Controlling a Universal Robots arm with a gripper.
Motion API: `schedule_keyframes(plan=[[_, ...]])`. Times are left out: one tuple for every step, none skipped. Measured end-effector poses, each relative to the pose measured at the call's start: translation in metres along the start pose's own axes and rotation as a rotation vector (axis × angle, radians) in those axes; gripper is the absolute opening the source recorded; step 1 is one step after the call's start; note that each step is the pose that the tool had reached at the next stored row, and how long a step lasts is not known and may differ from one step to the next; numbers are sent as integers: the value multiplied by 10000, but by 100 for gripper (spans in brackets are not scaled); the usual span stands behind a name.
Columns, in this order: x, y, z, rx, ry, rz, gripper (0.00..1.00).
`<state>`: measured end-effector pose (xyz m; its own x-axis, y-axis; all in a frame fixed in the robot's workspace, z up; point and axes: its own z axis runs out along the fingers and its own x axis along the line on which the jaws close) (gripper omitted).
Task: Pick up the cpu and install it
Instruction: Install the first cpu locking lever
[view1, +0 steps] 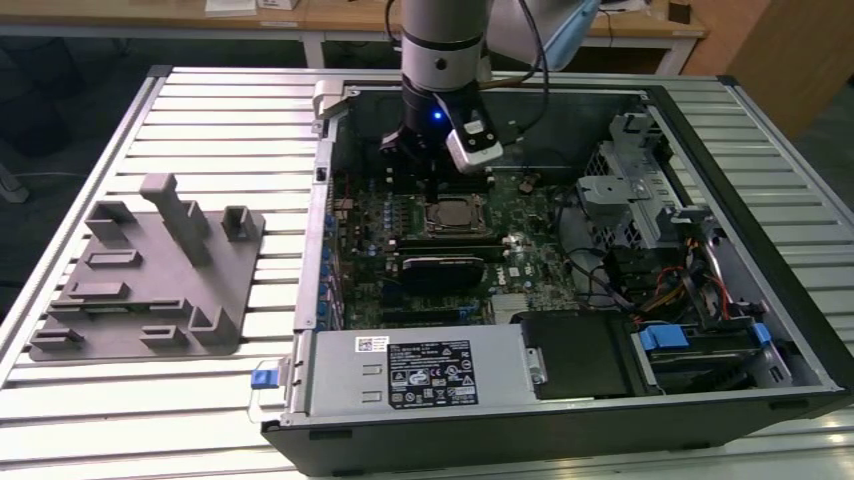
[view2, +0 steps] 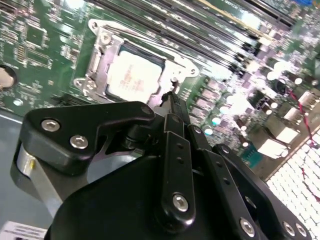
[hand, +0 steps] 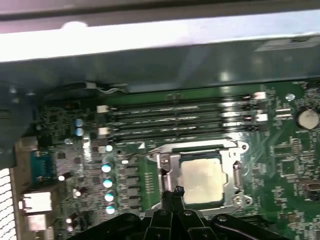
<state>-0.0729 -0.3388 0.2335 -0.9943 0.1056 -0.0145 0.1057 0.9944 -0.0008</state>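
Chip (hand: 201, 181) sits in its socket (hand: 235, 172); seating looks done. My pincer (hand: 175, 192) is pinched narrow, empty, at the socket's edge. Any move calls for gentle clearance.

table (view1: 214, 120): bears the case and the fixture block
fixture block (view1: 147, 285): at the exterior view's left of the case (view1: 561, 435)
motherboard (view1: 534, 250): flat inside the case
cpu (view1: 454, 212): in the socket (hand: 235, 172), on the motherboard
gripper (hand: 176, 191): above the motherboard, just beside the socket
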Motion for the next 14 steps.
schedule_keyframes(plan=[[24,-2,0,-5,-5,2,11],[45,-5,-1,-9,-8,1,11],[59,-6,-1,-12,-10,2,11],[69,-7,-1,-14,-14,1,11],[78,-8,-1,-14,-17,1,11],[85,-9,-1,-14,-22,1,11],[96,-10,-1,-16,-32,0,11],[113,-12,-2,-17,-47,0,11],[133,-14,-2,-19,-63,1,11],[155,-16,-2,-23,-79,2,11],[181,-19,-3,-27,-96,1,11],[207,-22,-3,-34,-112,0,11],[235,-25,-3,-38,-129,0,11],[264,-28,-4,-43,-146,2,11]])
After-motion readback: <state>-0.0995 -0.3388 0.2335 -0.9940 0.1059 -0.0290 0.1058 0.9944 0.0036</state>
